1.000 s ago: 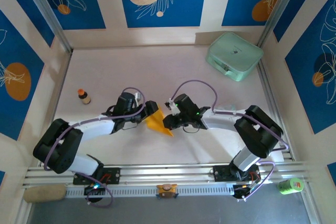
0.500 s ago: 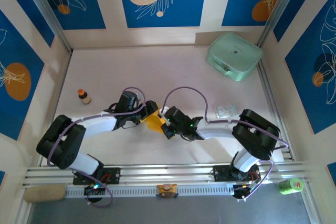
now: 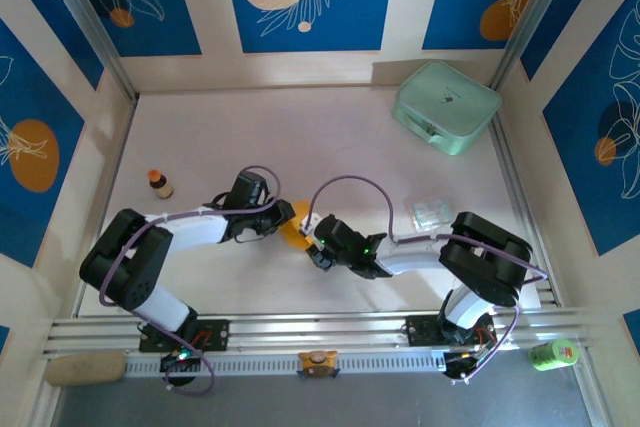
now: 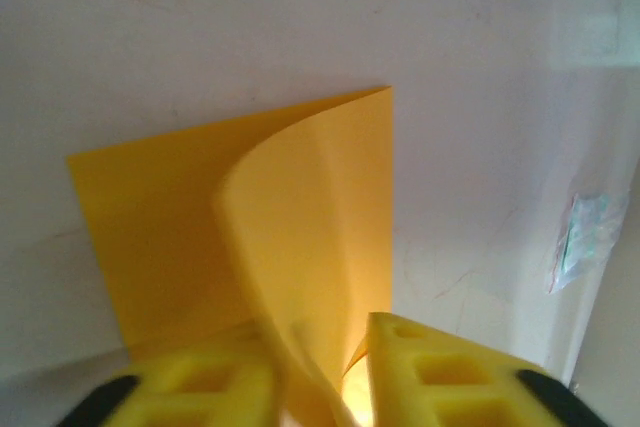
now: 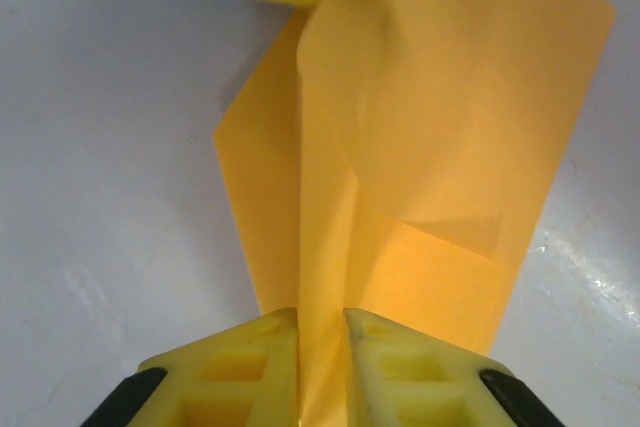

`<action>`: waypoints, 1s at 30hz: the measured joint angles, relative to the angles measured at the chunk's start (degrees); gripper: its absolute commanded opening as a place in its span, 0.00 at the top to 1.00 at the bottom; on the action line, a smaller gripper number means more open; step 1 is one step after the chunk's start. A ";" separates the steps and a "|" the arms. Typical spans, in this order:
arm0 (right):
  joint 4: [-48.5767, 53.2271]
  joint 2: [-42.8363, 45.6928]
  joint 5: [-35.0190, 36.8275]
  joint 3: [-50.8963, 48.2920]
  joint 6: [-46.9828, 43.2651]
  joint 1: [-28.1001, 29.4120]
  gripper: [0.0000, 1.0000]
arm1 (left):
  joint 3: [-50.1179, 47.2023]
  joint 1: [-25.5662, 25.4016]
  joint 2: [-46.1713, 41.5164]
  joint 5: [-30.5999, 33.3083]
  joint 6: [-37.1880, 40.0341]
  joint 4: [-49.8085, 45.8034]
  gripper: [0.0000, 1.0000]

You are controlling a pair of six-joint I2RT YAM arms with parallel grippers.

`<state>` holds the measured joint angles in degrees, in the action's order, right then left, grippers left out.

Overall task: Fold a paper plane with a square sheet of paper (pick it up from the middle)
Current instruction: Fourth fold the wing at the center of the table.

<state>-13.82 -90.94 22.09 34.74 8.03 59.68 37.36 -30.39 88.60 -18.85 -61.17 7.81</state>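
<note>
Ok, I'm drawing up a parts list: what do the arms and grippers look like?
The left arm and right arm have white links, bulky black joints and looping purple cables. The fingers are yellow moulded blocks with square recesses on black mounts.

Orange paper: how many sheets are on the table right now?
1. The square sheet of paper lies mid-table between the left gripper and the right gripper, partly folded, with a flap standing between each one's fingers. A second sheet could hide under the arms.
</note>
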 measured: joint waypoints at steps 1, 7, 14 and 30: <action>0.02 0.26 0.09 -0.31 -0.15 0.00 0.79 | 0.09 0.00 0.00 -0.13 -0.04 -0.02 0.92; -1.29 2.34 2.03 -2.69 -1.60 0.68 0.74 | 0.11 0.02 0.00 -0.52 0.13 -0.24 0.99; -1.70 2.34 5.35 -2.73 -3.93 1.66 0.67 | 0.11 0.02 0.00 -1.09 0.11 -0.44 1.00; -5.84 1.44 10.32 -3.74 -10.67 2.58 0.67 | 0.52 0.48 0.00 -3.45 -0.11 -0.42 1.00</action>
<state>-19.66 -89.49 32.40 31.00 -2.63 62.26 37.89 -29.91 88.60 -22.31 -61.28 7.40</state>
